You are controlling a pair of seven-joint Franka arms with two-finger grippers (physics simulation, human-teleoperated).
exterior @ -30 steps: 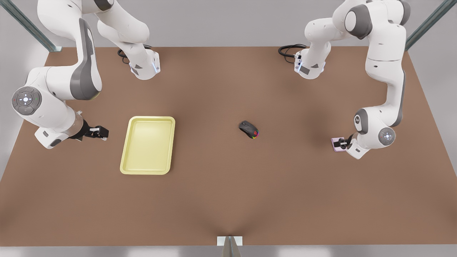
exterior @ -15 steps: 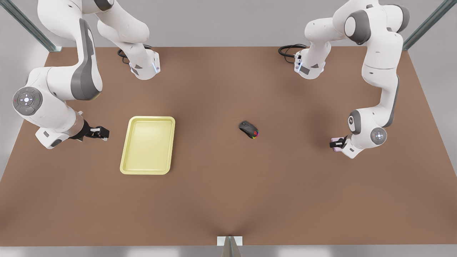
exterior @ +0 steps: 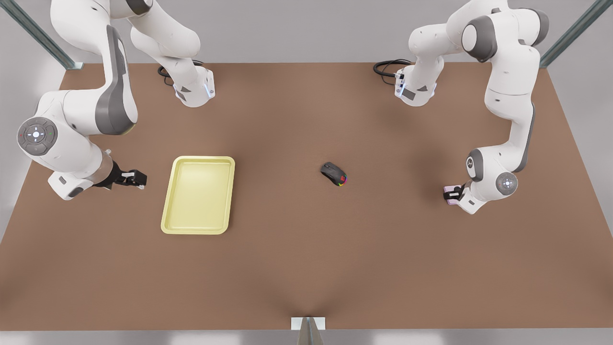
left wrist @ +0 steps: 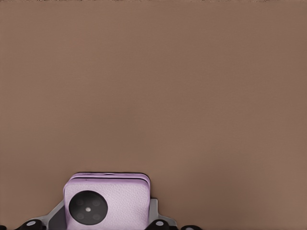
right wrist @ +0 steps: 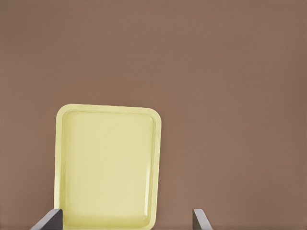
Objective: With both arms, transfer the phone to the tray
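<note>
The left gripper (exterior: pixel 454 193), at the front view's right, is down at the brown table (exterior: pixel 306 268) and closed around the pale pink phone (exterior: pixel 449 194). In the left wrist view the phone (left wrist: pixel 106 201) sits between the fingers, one black camera circle facing up. A black mouse (exterior: pixel 334 173) with coloured lights lies mid-table, well apart from it. Far across, the pale yellow tray (exterior: pixel 198 195) lies flat. Just beside the tray, the right gripper (exterior: pixel 136 178) waits with fingers (right wrist: pixel 47 221) spread wide, holding nothing
</note>
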